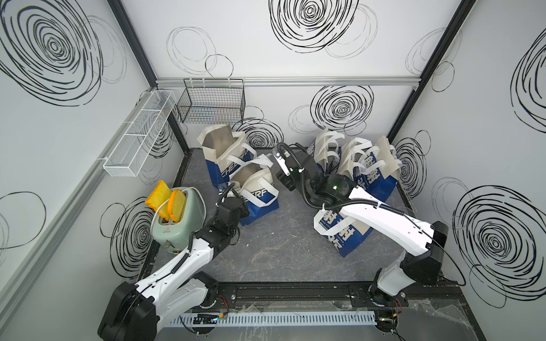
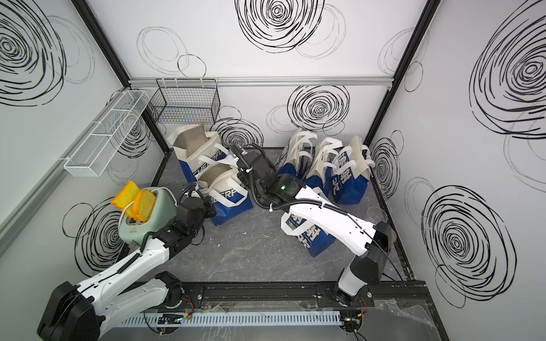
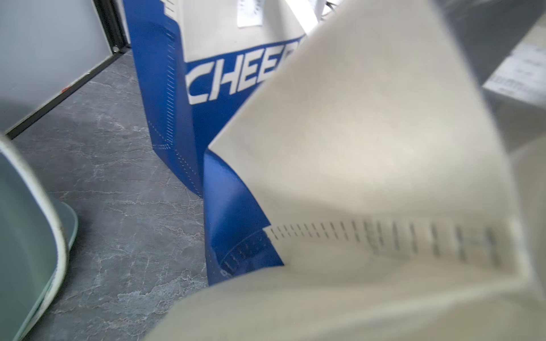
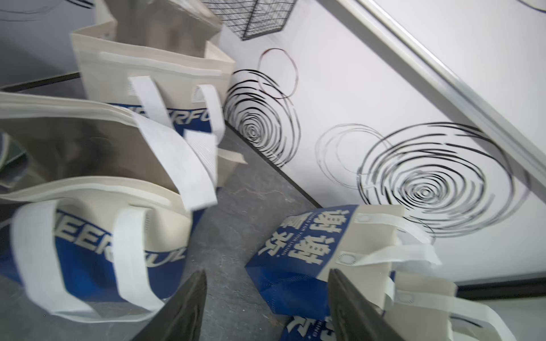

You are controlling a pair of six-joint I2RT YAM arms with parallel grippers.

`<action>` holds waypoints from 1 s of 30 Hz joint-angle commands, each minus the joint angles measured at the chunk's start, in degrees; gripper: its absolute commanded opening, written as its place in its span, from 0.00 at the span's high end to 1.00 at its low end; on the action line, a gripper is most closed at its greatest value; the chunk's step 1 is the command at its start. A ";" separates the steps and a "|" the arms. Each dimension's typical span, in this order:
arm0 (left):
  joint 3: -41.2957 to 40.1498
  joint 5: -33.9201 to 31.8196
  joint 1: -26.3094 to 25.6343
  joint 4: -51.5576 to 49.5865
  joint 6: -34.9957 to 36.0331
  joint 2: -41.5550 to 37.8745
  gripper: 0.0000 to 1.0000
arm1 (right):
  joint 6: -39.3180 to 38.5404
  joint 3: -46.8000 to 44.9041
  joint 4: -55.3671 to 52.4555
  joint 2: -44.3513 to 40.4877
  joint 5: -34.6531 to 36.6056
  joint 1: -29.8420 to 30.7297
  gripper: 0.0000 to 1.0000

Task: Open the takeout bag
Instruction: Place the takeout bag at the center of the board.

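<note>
The takeout bag (image 1: pixel 260 192) stands left of the middle of the table (image 1: pixel 280 254), blue below and cream above. Its mouth already gapes enough to show the silvery lining.

It looks like thin non-woven cloth, so I expect it to be light, limp and ready to fold wherever I push (nothing seems to weigh it down, and it may skid on the smooth top if I tug sideways). The stitched rim is the firmest line to pinch. The white handle strap (image 1: pixel 261 161) flopping over the far edge is the easier target, but pulling it would probably lift the bag more than spread it.

My left claw (image 1: pixel 231 193) is clenched at the near corner of the rim. As far as I can judge it has the cream wall pinched, because the cloth fills its wrist view right up close.

My right claw (image 4: pixel 267 304) hangs released just beside the bag's far side, its two dark fingers (image 4: pixel 189 307) spread over bare table and gripping nothing.

Behind the bag stands a second bag (image 1: pixel 224 153), wide open. A green toaster (image 1: pixel 177 218) sits to the left, and flat shut bags (image 1: pixel 369 168) crowd the right rear.
</note>
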 commanded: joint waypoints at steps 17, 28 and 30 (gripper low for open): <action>9.41 -9.59 -1.89 6.23 -18.01 17.07 0.61 | 7.59 -9.64 -3.75 -11.08 4.10 -1.83 0.31; 13.76 -6.50 -1.46 9.73 -10.58 19.15 0.14 | 6.37 -10.04 -3.66 -12.66 2.25 -4.24 0.30; 13.79 -5.45 -1.53 8.29 -10.65 18.29 0.13 | 6.08 -9.93 -3.62 -12.67 1.75 -4.38 0.30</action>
